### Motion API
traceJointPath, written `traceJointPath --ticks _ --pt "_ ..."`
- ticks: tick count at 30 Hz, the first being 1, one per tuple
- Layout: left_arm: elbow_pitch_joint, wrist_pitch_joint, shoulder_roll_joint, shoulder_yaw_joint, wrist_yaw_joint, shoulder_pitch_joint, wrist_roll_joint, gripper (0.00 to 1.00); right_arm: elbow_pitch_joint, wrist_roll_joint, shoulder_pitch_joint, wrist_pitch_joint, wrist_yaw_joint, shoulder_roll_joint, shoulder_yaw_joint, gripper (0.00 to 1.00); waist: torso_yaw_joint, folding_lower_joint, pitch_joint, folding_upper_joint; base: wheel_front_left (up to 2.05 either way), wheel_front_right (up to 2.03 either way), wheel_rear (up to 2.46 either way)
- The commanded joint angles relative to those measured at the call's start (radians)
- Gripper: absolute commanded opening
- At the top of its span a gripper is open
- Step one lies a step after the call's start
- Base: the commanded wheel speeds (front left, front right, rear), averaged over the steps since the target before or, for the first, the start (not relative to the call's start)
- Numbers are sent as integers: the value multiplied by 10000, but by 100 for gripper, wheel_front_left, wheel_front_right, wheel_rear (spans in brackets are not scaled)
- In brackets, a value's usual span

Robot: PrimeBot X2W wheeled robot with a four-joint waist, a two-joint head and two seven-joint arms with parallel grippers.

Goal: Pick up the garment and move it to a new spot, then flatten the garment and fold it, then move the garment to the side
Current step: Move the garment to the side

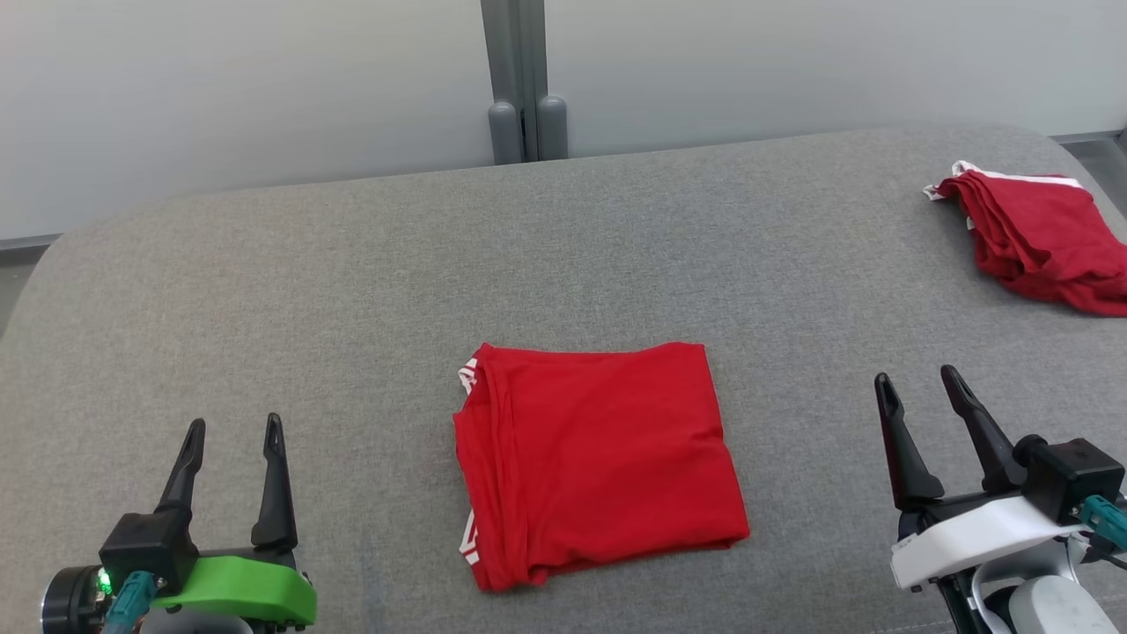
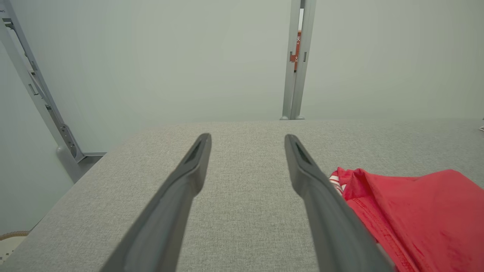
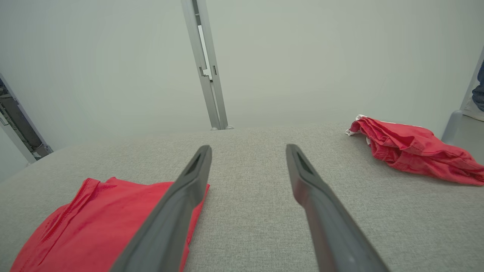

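Observation:
A red garment [image 1: 594, 462] with white-striped trim lies folded into a rough square on the grey padded table [image 1: 352, 264], near the front middle. It also shows at the lower right of the left wrist view, garment [image 2: 423, 215], and at the lower left of the right wrist view, garment [image 3: 98, 223]. My left gripper [image 1: 235, 433] stands open at the lower left, well apart from the cloth, nothing between its fingers. My right gripper [image 1: 920, 380] stands open at the lower right, also clear of the cloth and empty.
A second red garment [image 1: 1039, 233], crumpled, lies at the table's far right edge, and shows as garment [image 3: 412, 151] in the right wrist view. A grey post [image 1: 526, 84] stands against the pale wall behind the table. Bare grey surface lies around the folded piece.

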Motion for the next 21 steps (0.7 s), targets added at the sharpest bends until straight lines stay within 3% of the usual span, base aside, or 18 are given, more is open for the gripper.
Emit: traceJointPath --ticks 1,21 --pt "-62 60 58 18 -39 57 -24 100 15 -115 -78 58 4 20 -30 100 5 0 0 0 0 0 0" --pt "-558 563 253 -101 145 241 -214 100 61 -200 14 299 4 167 -74 100 87 0 -48 0 0 0 0"
